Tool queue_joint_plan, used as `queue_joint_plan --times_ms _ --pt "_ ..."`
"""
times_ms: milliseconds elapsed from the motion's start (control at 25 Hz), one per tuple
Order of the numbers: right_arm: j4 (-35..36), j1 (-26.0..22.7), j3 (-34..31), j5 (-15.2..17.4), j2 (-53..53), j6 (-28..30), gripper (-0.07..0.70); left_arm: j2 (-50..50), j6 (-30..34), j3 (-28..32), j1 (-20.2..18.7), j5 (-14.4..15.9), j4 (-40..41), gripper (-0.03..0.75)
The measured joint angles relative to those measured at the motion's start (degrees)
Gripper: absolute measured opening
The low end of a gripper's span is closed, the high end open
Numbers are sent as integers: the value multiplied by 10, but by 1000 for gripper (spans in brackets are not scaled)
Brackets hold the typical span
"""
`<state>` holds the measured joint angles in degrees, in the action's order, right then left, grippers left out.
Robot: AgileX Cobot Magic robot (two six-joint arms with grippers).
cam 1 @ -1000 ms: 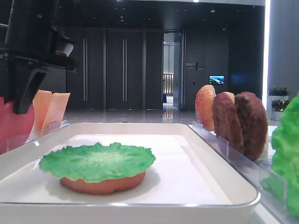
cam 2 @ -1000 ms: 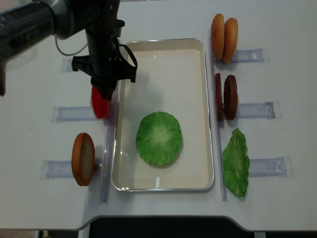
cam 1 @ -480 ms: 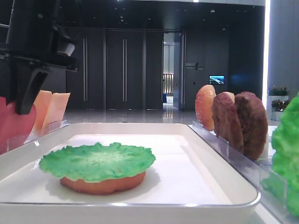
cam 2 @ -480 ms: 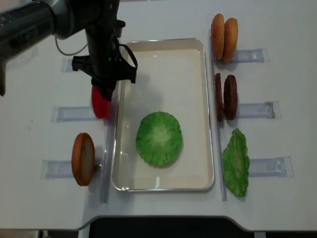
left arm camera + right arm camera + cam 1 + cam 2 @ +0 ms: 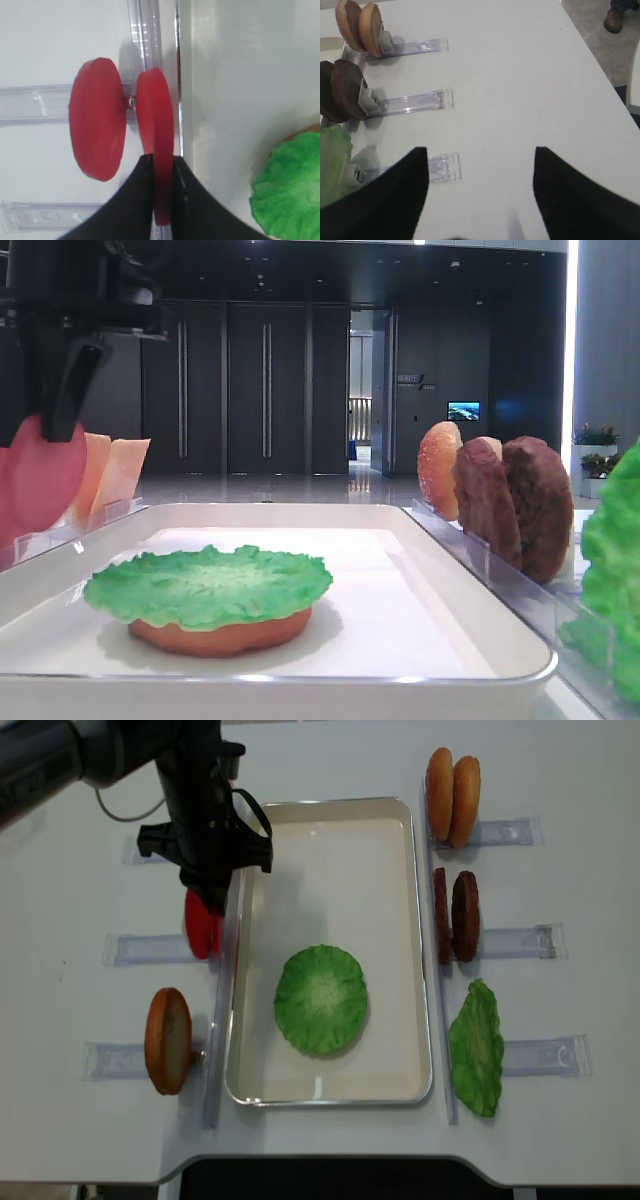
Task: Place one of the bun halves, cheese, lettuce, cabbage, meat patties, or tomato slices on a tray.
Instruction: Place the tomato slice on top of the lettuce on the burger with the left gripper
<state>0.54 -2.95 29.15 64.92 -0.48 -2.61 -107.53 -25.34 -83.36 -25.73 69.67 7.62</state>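
Note:
My left gripper (image 5: pixel 161 165) is shut on a tomato slice (image 5: pixel 155 110), held on edge just left of the white tray (image 5: pixel 330 802). A second tomato slice (image 5: pixel 97 125) stands in its rack beside it. From the low view the held slice (image 5: pixel 40 475) hangs above the rack, in front of the cheese (image 5: pixel 112 475). In the tray, lettuce (image 5: pixel 321 999) lies on a bun half (image 5: pixel 220 635). My right gripper (image 5: pixel 480 150) is open over bare table. No cabbage is in view.
Clear racks flank the tray. On the right they hold two bun halves (image 5: pixel 452 785), two meat patties (image 5: pixel 455 915) and a lettuce leaf (image 5: pixel 477 1047). On the left another bun half (image 5: pixel 168 1040) stands on edge.
The left gripper has risen with the tomato slice, which now hangs higher above its rack. The right gripper and the tray's contents have not moved.

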Motion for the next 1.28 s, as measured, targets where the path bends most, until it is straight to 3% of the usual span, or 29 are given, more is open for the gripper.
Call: queue_joint_plan --times_ms 320,1000,1080,1280 --pt "0 0 0 0 0 0 433 48 3 0 13 -1 -36 51" --pt "0 0 0 0 0 0 433 73 76 1 11 0 -223 51" --pt "0 0 0 0 0 0 433 80 87 18 6 -12 -248 51" --pt "0 0 0 0 0 0 433 115 114 94 -3 -85 -297 51"
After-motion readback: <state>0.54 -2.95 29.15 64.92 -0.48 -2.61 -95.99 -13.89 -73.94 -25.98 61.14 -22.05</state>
